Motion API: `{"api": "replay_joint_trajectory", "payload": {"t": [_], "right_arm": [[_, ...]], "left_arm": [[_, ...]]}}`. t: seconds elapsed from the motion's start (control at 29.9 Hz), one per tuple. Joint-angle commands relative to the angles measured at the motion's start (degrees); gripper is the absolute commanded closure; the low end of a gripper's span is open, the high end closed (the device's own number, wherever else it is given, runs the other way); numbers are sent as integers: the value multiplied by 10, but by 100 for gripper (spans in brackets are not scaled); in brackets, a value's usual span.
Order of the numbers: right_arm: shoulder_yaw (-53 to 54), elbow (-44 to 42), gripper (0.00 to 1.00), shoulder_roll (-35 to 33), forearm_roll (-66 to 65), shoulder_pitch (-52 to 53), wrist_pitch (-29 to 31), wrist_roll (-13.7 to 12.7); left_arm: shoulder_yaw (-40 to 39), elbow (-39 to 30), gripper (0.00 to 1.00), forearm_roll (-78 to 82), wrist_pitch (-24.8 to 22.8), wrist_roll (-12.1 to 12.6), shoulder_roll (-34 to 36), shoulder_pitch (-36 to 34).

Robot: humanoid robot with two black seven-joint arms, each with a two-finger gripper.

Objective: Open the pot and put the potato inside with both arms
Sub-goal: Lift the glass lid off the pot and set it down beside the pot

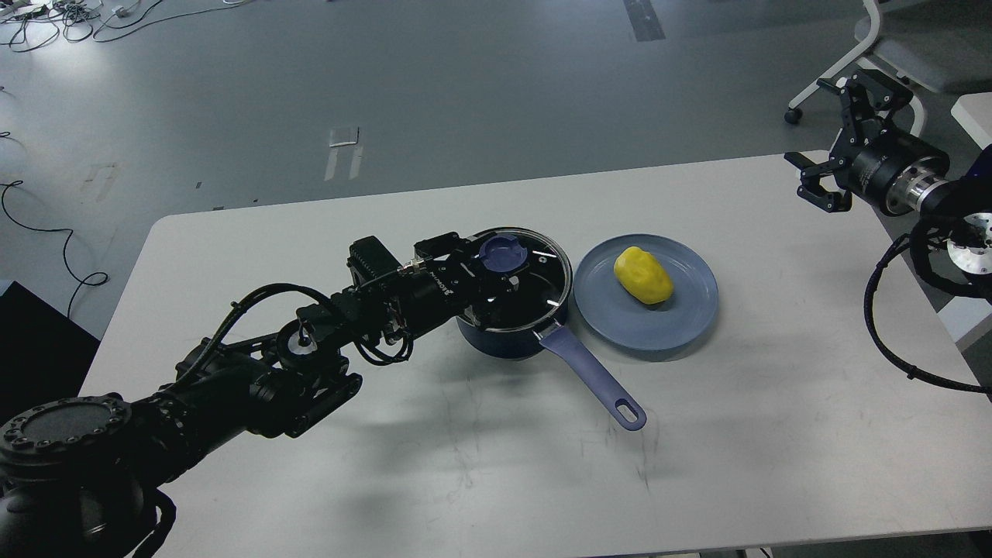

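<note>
Right, pot (511, 314) sits mid tabletop (697, 434), glass lid (535, 275) on. Left claw (496, 267) is over the lid w/ fingers either side of the blue knob (502, 249); can't tell if clamped. Pot handle (595, 377) long axis runs toward near-right edge. Potato (642, 274) on plate (666, 325) just right of pot, long axis angled near-right. Right claw (841, 139) spread apart, far right of pot past tabletop's far edge. Bare tabletop nearside of pot.

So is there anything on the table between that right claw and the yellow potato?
In the head view, only the far rim of the plate under the potato, then bare table, up to the open right gripper.
</note>
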Motion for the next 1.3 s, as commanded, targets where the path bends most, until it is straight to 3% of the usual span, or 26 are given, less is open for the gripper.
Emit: {"api": "replay_joint_trajectory", "payload": {"t": [0.0,0.2,0.53,0.64,0.87,1.07,1.27], "right_arm": [[0,1,0,0,0,0,1,0],[-3,1,0,0,0,0,1,0],[-3,1,0,1,0,0,1,0],[-3,1,0,1,0,0,1,0],[-13,1,0,0,0,0,1,0],[-16,1,0,1,0,0,1,0],[-17,1,0,1,-1,1,1,0]], "left_arm": [[-1,-8,65,-21,0,0,16,-13],[-1,-125,65,-116,0,0,89,-74],[7,-146,65,-120,0,0,218,-90],[17,-141,65,-122,0,0,261,-66],[16,-118,65,-124,0,0,337,63],[16,-73,65,-132,0,0,330,143],[15,-73,65,-139,0,0,297,152]]}}
